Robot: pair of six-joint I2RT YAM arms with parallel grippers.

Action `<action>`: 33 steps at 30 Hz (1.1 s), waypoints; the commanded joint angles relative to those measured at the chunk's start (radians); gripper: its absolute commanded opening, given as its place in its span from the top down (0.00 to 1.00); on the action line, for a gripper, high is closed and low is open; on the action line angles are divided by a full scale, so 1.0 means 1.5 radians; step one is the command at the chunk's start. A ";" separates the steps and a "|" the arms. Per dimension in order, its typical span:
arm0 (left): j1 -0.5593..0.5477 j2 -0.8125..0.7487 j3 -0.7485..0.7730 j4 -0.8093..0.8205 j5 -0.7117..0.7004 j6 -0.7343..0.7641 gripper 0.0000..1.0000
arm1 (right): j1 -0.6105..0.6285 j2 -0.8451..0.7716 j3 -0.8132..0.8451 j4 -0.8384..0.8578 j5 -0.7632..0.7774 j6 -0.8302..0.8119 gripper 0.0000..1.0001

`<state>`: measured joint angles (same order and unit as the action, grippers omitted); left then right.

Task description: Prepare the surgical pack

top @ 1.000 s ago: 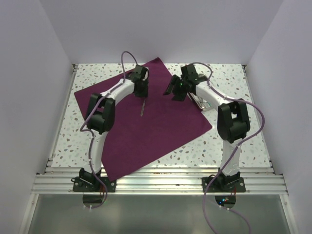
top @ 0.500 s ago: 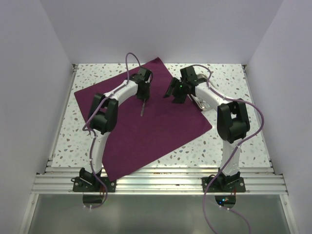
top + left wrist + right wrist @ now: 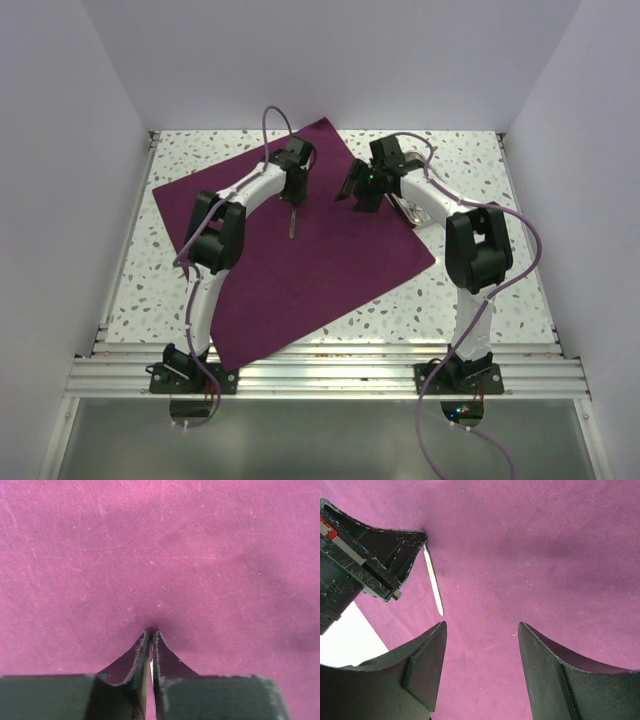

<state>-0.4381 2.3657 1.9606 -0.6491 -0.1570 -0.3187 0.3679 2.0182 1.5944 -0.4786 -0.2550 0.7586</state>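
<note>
The surgical pack is a deep purple drape (image 3: pixel 300 250) spread flat as a large square sheet on the speckled table. It fills the left wrist view (image 3: pixel 160 555) and the right wrist view (image 3: pixel 530 555). My left gripper (image 3: pixel 293 198) is shut on one end of a slim steel instrument (image 3: pixel 292 222), with its tips down on the drape (image 3: pixel 151 632). The instrument lies along the drape (image 3: pixel 433 580). My right gripper (image 3: pixel 358 192) is open and empty (image 3: pixel 481 625), hovering over the drape just right of the left gripper (image 3: pixel 380 550).
A shiny steel tray (image 3: pixel 408 210) lies at the drape's right corner, mostly hidden behind the right arm. White walls enclose the table on three sides. Bare speckled tabletop (image 3: pixel 480 160) shows around the drape.
The left arm's elbow has shifted a little to the right and the right gripper has turned slightly. The instrument stays in about the same place on the drape.
</note>
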 commanded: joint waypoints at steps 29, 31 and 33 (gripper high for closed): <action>0.042 -0.120 -0.022 -0.048 0.125 0.021 1.00 | 0.099 0.059 -0.033 0.239 -0.109 -0.053 0.45; 0.043 -0.123 -0.025 -0.050 0.128 0.020 1.00 | 0.105 0.070 -0.033 0.250 -0.109 -0.057 0.44; 0.043 -0.124 -0.029 -0.050 0.132 0.020 1.00 | 0.110 0.086 -0.031 0.271 -0.114 -0.055 0.41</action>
<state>-0.3862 2.2475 1.9305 -0.7250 0.0170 -0.2871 0.5194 2.1197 1.5475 -0.1764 -0.3946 0.6949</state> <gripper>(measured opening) 0.005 0.577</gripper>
